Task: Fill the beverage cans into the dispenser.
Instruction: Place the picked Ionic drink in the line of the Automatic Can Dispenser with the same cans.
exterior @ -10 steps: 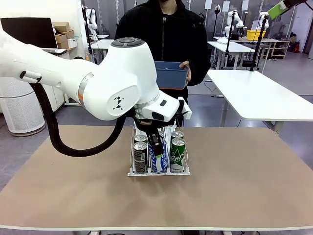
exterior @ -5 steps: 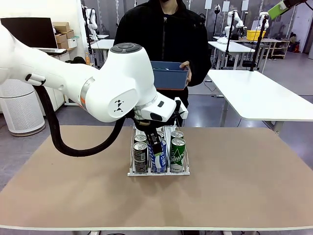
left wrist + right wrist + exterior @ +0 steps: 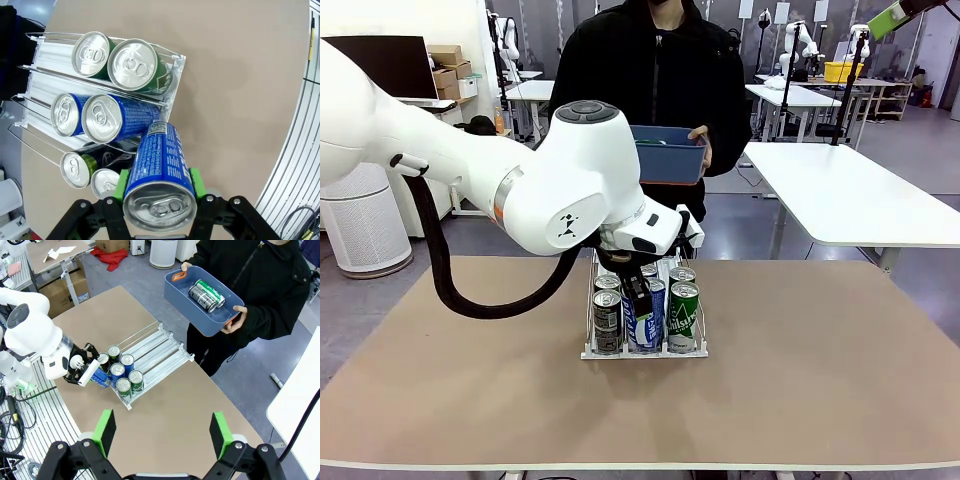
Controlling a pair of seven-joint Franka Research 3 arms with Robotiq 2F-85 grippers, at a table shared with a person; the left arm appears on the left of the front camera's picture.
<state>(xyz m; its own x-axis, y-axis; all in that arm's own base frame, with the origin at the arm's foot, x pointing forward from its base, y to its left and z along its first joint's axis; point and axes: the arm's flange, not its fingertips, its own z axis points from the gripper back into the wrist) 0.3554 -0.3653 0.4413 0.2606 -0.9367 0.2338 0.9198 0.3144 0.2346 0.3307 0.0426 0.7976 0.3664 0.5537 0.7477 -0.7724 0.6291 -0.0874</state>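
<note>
My left gripper [image 3: 158, 183] is shut on a blue beverage can [image 3: 159, 165], gripped by its sides with the silver top facing the wrist camera. It hangs tilted just in front of the white wire dispenser [image 3: 50, 55]. The lanes hold two green cans [image 3: 135, 65], two blue cans [image 3: 102, 117] and dark cans [image 3: 75, 167]. In the front view the left gripper [image 3: 638, 297] is low over the dispenser [image 3: 645, 352], between a dark can [image 3: 607, 318] and a green can [image 3: 683, 312]. My right gripper [image 3: 162, 432] is open and empty, high above the table.
A person at the far side holds a blue tub [image 3: 180, 290] with a green can [image 3: 210, 290] and a dark can [image 3: 200, 297] in it. The same tub [image 3: 670, 160] is above and behind the dispenser. Bare brown tabletop [image 3: 820, 360] lies on both sides.
The left arm has shifted a little to the right and its gripper has edged down slightly, still shut on the blue can. The person's tub has barely moved.
</note>
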